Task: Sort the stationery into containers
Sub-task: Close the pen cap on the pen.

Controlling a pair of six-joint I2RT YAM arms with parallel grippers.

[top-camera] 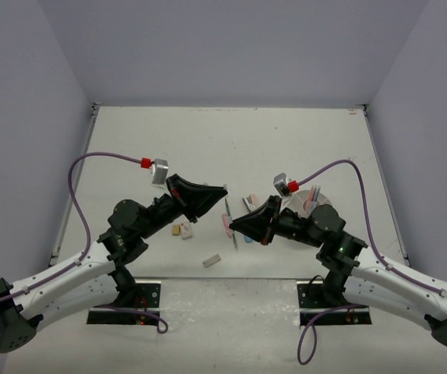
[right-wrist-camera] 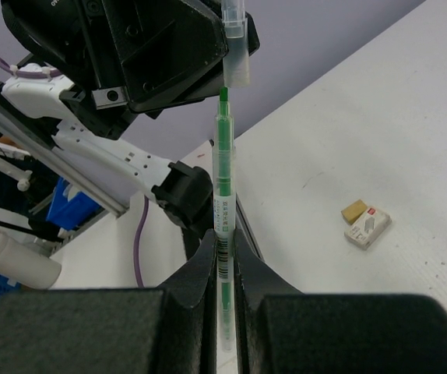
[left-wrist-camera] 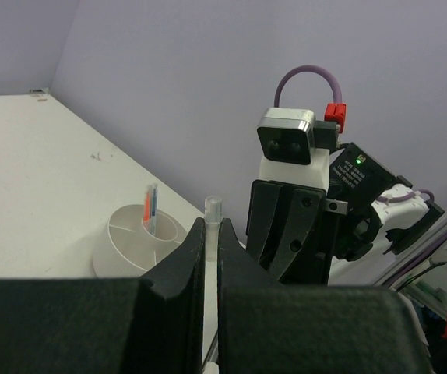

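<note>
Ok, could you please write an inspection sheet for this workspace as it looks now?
Surface: white table, faint marks only.
Job's things: green pen and clear cap held between the arms, tip at cap's mouth; white organizer holds an orange pen; tan and white blocks, grey block, pink and blue pieces lie loose.
Clutter: nothing seen.
End effectors: left end effector shut on clear cap; right end effector shut on green pen.
Cables: purple cables arch above the table.
Surroundings: lilac walls on three sides.

The organizer (left-wrist-camera: pixel 118 257) stands near the tabletop's (top-camera: pixel 286 140) right edge, a pen (left-wrist-camera: pixel 150 209) upright inside. Small pieces (top-camera: pixel 227 227) lie mid-tabletop, two blocks (top-camera: pixel 183 230) left of them, another block (top-camera: pixel 212 261) nearer the near edge.
</note>
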